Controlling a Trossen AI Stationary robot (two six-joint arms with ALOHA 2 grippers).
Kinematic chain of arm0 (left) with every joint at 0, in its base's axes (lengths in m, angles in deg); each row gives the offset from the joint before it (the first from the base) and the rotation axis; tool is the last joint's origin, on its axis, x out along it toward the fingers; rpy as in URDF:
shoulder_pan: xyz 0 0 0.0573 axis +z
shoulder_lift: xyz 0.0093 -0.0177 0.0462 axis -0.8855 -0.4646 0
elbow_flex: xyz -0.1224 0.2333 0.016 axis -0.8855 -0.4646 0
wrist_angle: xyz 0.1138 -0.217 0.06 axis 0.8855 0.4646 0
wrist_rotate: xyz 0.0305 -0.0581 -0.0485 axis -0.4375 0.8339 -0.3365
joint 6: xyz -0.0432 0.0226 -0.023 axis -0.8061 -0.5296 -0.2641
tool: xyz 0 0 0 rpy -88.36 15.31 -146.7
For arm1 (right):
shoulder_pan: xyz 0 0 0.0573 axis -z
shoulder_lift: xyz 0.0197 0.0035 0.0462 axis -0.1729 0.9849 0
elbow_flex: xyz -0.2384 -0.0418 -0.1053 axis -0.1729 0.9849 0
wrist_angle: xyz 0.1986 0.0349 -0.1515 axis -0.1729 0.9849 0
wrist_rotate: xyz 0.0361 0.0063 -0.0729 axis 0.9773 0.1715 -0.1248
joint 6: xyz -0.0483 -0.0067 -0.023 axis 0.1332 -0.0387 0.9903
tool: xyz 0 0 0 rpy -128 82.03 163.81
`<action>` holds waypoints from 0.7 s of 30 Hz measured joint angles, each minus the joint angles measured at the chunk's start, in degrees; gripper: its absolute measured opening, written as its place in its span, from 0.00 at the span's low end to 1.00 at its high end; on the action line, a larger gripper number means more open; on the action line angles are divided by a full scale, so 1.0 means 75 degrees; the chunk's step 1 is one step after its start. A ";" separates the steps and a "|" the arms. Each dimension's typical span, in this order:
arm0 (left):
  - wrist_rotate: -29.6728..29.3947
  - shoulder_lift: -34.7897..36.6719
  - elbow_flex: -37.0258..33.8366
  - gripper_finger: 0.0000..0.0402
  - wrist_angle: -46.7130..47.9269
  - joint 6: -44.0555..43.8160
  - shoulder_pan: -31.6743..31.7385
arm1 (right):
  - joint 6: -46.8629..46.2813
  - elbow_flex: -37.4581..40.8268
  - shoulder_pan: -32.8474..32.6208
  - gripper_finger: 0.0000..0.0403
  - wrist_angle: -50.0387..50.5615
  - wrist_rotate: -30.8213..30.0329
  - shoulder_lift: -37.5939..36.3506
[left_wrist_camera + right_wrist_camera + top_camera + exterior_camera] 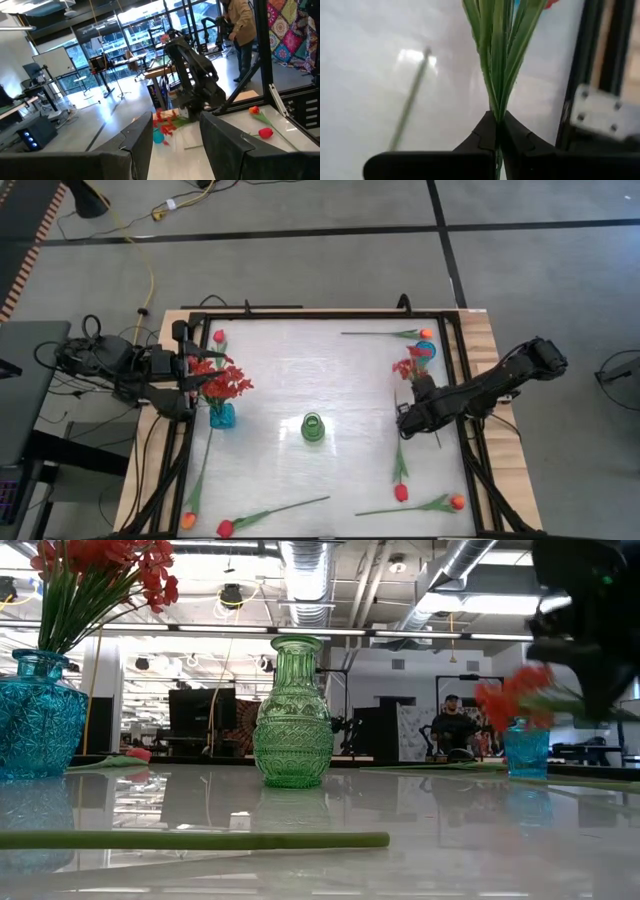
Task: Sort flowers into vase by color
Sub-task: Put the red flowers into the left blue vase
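- The right gripper [496, 131] has its jaws clamped together on the green stems of a red spray [408, 367], at right of centre in the high view, just beside a blue vase [424, 354] at the table's right edge.
- In the low view that spray [512, 690] shows blurred at right, in front of the small blue vase [526, 750].
- The left gripper [175, 135] hangs at the left edge of the table [330, 380], its jaws apart and holding nothing (the other arm shows beyond them).
- A second blue vase [222, 415] at centre left already holds a red bunch [228, 382].
- A green vase [314, 427] stands empty mid-table.
- Loose tulips lie around: red ones at upper left [218, 336], lower left [226, 528] and lower right [400, 492]; orange ones at upper right [426, 333], lower right [456, 502] and the lower left corner [188, 521].
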 joint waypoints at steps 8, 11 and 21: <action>0.0015 0.0000 0.0000 0.38 0.0000 0.0020 0.0003 | 0.1350 -0.1718 0.0429 0.09 0.0542 -0.2663 -0.0006; 0.0012 0.0000 0.0000 0.38 0.0000 0.0023 0.0003 | 0.2290 -0.2226 0.0467 0.08 -0.0050 -0.3888 -0.0009; 0.0009 0.0000 0.0000 0.38 0.0000 0.0026 0.0000 | 0.8581 -0.2566 0.0339 0.08 -0.6183 -0.5426 0.0086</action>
